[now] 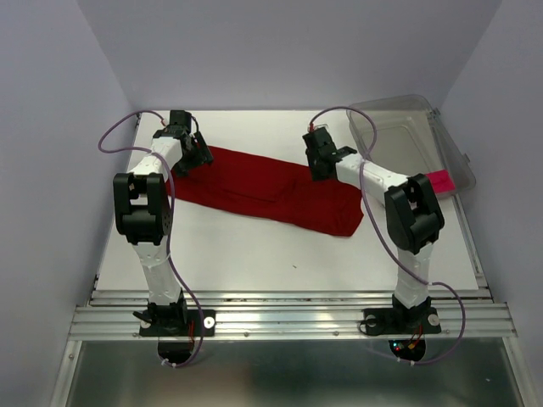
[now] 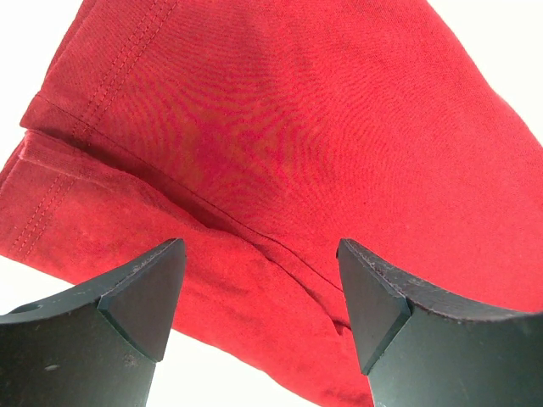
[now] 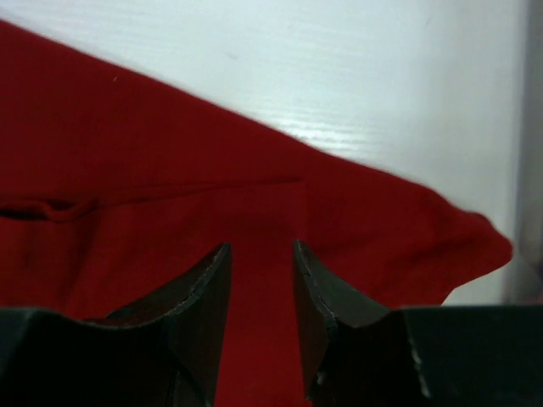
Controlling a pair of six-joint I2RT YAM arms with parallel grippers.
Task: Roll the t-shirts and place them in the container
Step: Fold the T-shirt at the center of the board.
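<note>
1. The crimson t-shirt [image 1: 270, 190] lies flat on the white table [image 1: 254, 246], folded into a long band that runs from far left to near right.
2. My left claw [image 2: 261, 254] hangs over the band's left end. Its jaws are spread wide and empty, and a stitched hem and a fold line show in the gap.
3. My right claw [image 3: 261, 248] hangs over the band's far edge, right of centre. Its jaws are parted by a narrow gap with nothing pinched between them, and red cloth shows through it.
4. My left arm rises from its base, bends at the elbow and reaches to the far left.
5. My right arm rises likewise, and its forearm angles inward to the left.
6. The pink t-shirt [image 1: 441, 181] lies at the right, beside the near edge of the clear bin [image 1: 392, 103].
</note>
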